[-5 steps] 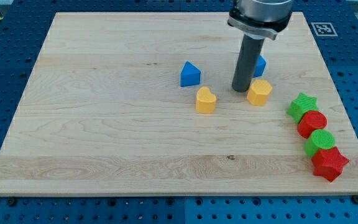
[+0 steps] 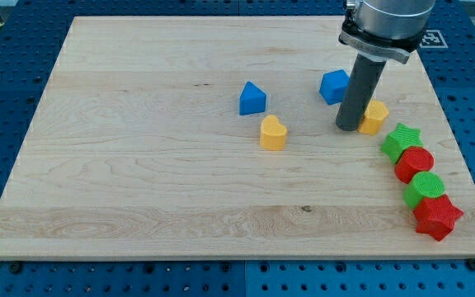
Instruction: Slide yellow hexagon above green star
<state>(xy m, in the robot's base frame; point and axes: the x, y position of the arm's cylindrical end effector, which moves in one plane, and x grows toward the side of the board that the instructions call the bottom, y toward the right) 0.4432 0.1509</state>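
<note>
The yellow hexagon lies at the view's right, partly hidden behind my rod. My tip rests against its left side. The green star sits just below and to the right of the hexagon, a small gap apart.
A blue block lies just left of my rod, above the tip. A blue triangular block and a yellow heart sit mid-board. Below the green star run a red cylinder, a green cylinder and a red star, near the board's right edge.
My tip has moved right, pushing the yellow hexagon right and slightly up, closer to the green star. The blue block behind the rod now shows.
</note>
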